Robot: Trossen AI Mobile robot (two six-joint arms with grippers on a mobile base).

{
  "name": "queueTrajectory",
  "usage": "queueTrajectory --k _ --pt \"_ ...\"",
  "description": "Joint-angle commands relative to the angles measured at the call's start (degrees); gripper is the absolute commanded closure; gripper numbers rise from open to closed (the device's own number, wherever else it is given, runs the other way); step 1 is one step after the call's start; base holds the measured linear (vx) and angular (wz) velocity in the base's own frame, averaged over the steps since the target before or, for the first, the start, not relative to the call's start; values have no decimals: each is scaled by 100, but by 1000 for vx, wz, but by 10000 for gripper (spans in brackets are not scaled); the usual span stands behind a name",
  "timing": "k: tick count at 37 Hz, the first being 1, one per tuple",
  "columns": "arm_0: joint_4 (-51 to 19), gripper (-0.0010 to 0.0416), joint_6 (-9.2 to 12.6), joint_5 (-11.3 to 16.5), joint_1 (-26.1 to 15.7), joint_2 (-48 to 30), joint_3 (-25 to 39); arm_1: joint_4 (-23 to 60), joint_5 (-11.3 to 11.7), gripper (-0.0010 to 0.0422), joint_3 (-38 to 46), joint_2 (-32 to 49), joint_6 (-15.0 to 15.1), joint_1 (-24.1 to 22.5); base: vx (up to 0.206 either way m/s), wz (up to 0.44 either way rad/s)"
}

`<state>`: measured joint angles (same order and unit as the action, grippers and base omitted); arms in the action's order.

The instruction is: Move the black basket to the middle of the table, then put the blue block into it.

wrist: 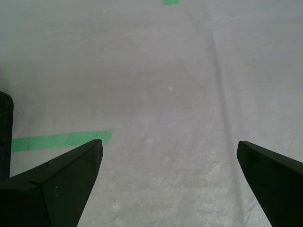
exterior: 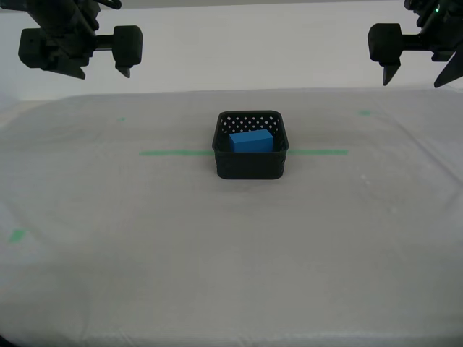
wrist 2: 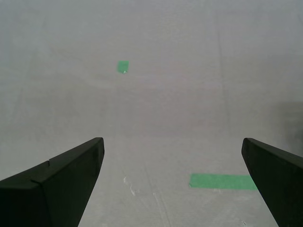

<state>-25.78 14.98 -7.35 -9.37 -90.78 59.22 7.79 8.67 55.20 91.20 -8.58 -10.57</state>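
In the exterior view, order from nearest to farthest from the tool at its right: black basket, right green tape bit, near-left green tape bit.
1. Right green tape bit, beneath my first tool.
2. Black basket, centre.
3. Near-left green tape bit, exterior view's left edge.

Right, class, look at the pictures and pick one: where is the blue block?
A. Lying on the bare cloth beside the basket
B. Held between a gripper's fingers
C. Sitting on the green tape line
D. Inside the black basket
D: in the exterior view the blue block sits within the walls of the black basket, and both wrist views show open, empty fingers.
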Motion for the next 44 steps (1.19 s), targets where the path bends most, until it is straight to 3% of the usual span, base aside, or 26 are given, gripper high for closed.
queueTrajectory --k 1,44 --pt "7 7 -2 2 0 0 2 -4 -13 12 7 -4 24 -2 0 0" --pt "7 7 -2 4 0 0 2 -7 -13 12 7 -4 24 0 0 0"
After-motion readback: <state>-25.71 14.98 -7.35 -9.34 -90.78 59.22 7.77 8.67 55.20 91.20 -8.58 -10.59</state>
